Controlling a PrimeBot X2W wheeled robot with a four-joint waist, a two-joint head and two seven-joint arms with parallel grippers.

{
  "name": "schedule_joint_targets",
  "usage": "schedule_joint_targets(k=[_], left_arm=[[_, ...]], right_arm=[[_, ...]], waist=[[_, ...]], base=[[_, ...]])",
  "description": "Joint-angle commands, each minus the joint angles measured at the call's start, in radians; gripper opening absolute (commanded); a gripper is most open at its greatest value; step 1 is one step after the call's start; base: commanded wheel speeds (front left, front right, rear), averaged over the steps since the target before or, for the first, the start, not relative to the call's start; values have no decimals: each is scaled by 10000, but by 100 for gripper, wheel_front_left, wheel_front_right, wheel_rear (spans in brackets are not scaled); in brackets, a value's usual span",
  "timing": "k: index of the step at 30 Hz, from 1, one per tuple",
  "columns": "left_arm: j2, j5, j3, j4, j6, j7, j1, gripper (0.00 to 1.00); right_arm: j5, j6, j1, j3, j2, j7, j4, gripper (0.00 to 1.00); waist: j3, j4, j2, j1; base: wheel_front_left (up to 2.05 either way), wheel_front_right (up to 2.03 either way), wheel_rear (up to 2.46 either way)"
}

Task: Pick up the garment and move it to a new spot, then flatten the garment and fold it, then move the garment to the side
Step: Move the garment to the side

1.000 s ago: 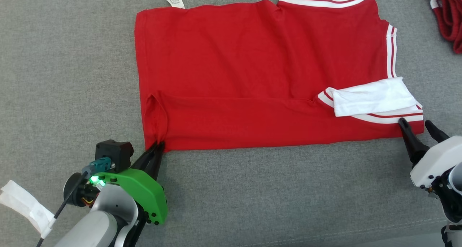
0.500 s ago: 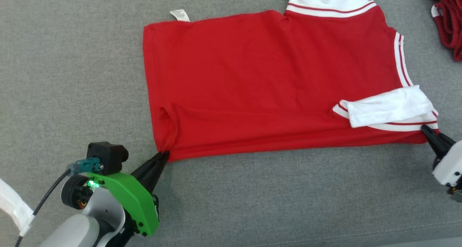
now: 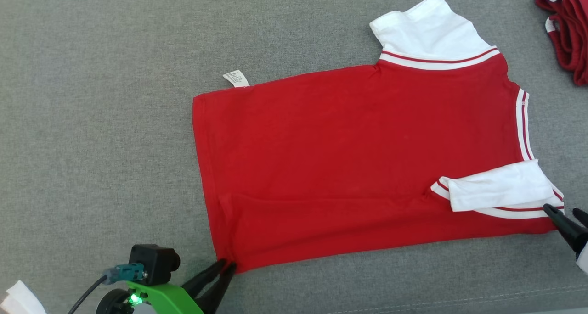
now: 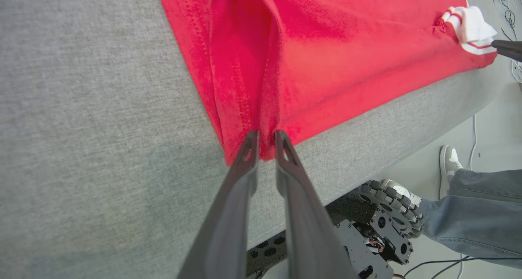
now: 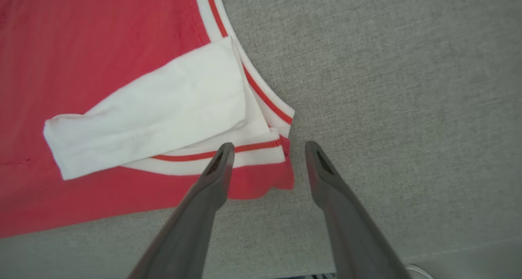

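Red garment (image 3: 358,158) flat on grey desk (image 3: 115,121), long axis left-right, near edge strung between both arms. Left tool (image 3: 228,263) pinching near-left hem corner. Right tool (image 3: 561,209) spread, straddling near-right corner by white sleeve (image 3: 496,187), no grip yet. Guessing next fold goes away from robot.

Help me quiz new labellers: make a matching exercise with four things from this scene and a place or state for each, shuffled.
Things:
1. left gripper
2. right gripper
3. care label
4. white sleeve

Places or states:
A. folded onto the garment
B. open, astride a corner
C. pinching the hem corner
D. sticking out past the far edge

Pairs: 1-C, 2-B, 3-D, 4-A
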Motion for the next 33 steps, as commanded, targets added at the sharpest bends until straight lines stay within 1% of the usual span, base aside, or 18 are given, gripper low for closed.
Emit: schedule_joint_targets(k=[1,5,7,8,9,11,13,14,15,16,18,21,23,27,31,33], left_arm=[[-3,-52,121,-65,89,-133,205,100],[723,161,787,-441,430,-365,129,100],[1008,233,1208,-759,558,-404,-254,100],[1108,289,1424,-894,552,-393,-619,100],[1097,315,1573,-908,541,-379,-948,100],[839,533,1721,-694,502,-302,-1896,100],[320,735,1624,-197,485,-192,-3013,100],[149,1120,1463,181,439,-98,-3670,100],[-77,1278,1323,467,379,-47,-4134,100],[-541,1267,1166,821,307,7,-4650,100],[-1116,1363,834,1472,47,119,-5372,100],[-1830,1514,449,2515,-307,148,-6237,100],[-2175,1601,294,3080,-471,54,-6583,100],[-2572,1732,-42,3886,-739,34,-7014,100],[-2593,1719,-195,4229,-939,116,-7135,100],[-2591,1673,-127,4355,-912,85,-7226,100]], right_arm=[[-11,-16,125,-93,-195,-69,-266,100],[394,-10,-16,-182,-725,184,-1684,100],[436,-12,-628,-305,-1071,258,-2348,100],[400,-10,-1076,-234,-1239,311,-2577,100],[283,-10,-1491,-204,-1312,319,-2625,100],[-221,-9,-2642,73,-1538,321,-2385,100],[-804,-12,-4025,447,-1463,401,-1647,100],[-1184,-7,-4812,829,-1458,400,-1173,100],[-1459,-10,-5414,1131,-1323,402,-741,100],[-1875,-10,-6176,1436,-1139,338,-134,100],[-2461,-10,-7293,1789,-807,160,911,100],[-3260,-12,-8595,2134,-509,-229,2453,100],[-3673,-12,-9088,2277,-463,-455,3324,100],[-3816,-12,-9687,2517,-500,-904,4489,100],[-3570,-10,-9958,2801,-503,-1088,5273,100],[-3481,-10,-9967,2920,-529,-1180,5544,100]], waist=[[-8,1,0,0],[179,-7,0,0],[431,-13,0,0],[629,20,0,0],[786,75,0,0],[1163,213,0,0],[1572,372,0,0],[1767,434,0,0],[1923,476,0,0],[2117,565,0,0],[2392,757,0,0],[2647,1073,0,0],[2727,1250,0,0],[2776,1503,0,0],[2738,1593,0,0],[2688,1620,0,0]], base=[[0,0,0],[0,0,0],[0,0,0],[0,0,0],[0,0,0],[0,0,0],[0,0,0],[0,0,0],[0,0,0],[0,0,0],[0,0,0],[0,0,0],[0,0,0],[0,0,0],[0,0,0],[0,0,0]])
